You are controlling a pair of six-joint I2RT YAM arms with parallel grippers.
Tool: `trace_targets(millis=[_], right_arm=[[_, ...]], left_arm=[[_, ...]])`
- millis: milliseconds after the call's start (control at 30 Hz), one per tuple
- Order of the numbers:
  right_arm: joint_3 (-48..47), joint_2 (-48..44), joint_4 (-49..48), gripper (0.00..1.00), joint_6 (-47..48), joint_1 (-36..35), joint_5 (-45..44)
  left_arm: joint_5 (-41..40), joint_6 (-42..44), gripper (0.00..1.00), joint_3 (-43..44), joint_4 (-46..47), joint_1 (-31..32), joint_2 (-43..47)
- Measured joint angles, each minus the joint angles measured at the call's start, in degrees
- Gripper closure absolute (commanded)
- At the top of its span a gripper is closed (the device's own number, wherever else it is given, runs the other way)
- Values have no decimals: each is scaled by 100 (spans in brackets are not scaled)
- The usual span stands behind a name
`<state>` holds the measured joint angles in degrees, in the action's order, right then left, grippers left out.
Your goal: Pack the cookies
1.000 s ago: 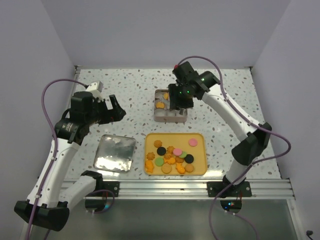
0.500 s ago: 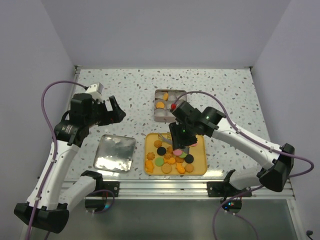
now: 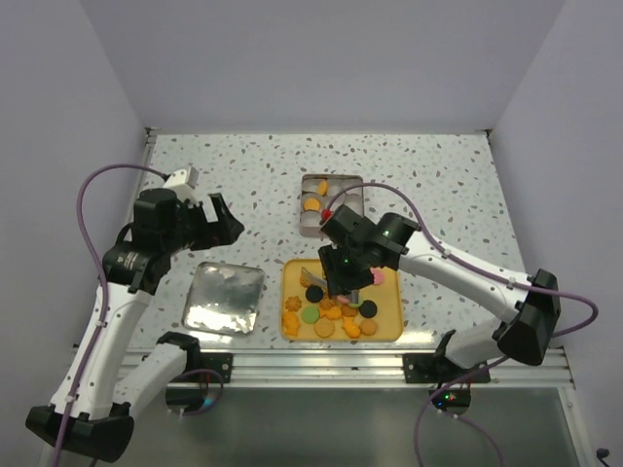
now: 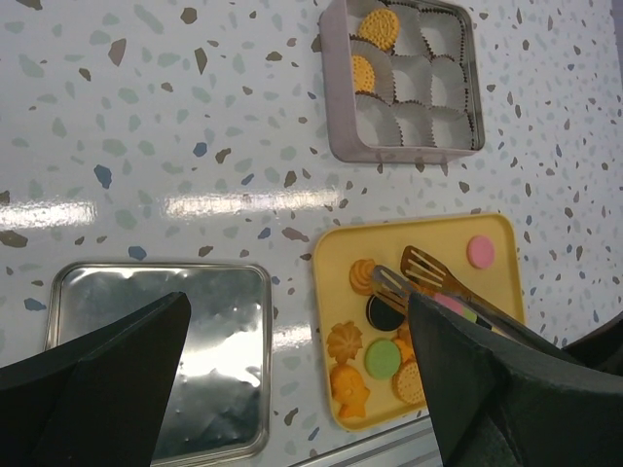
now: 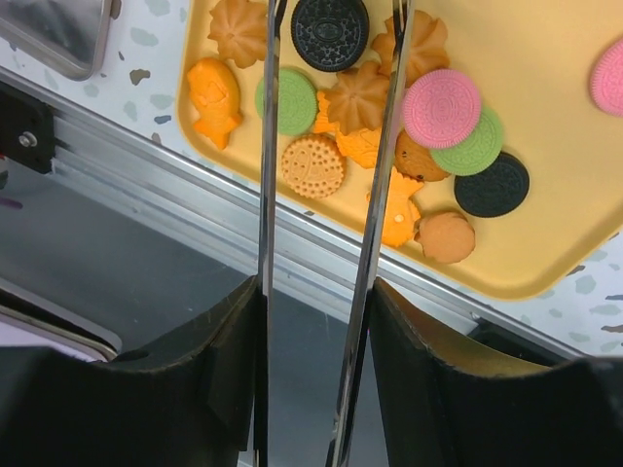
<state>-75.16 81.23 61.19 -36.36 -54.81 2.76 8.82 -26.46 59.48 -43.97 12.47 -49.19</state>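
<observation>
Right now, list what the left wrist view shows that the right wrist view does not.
Only the left wrist view: the compartment tin with two orange cookies in its paper cups. Only the right wrist view: a second black cookie and a plain tan cookie by the near rim of the yellow tray. Both: that tray, the tongs, the patterned black cookie, a green cookie and part of the metal lid.

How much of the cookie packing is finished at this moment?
Done: two orange cookies sit in the tin. In hand: the right claw holds tongs over the tray. Left: over a dozen cookies lie there; most tin cups are empty.
</observation>
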Motion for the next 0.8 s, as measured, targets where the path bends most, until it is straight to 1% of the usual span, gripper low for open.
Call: trace_targets(millis=[500, 800], right_arm=[[-664, 846, 337, 51, 203, -431, -330], [-925, 1108, 586, 51, 308, -649, -485]], left_arm=[[-9, -146, 0, -127, -87, 0, 297], [-57, -210, 0, -155, -96, 0, 393]])
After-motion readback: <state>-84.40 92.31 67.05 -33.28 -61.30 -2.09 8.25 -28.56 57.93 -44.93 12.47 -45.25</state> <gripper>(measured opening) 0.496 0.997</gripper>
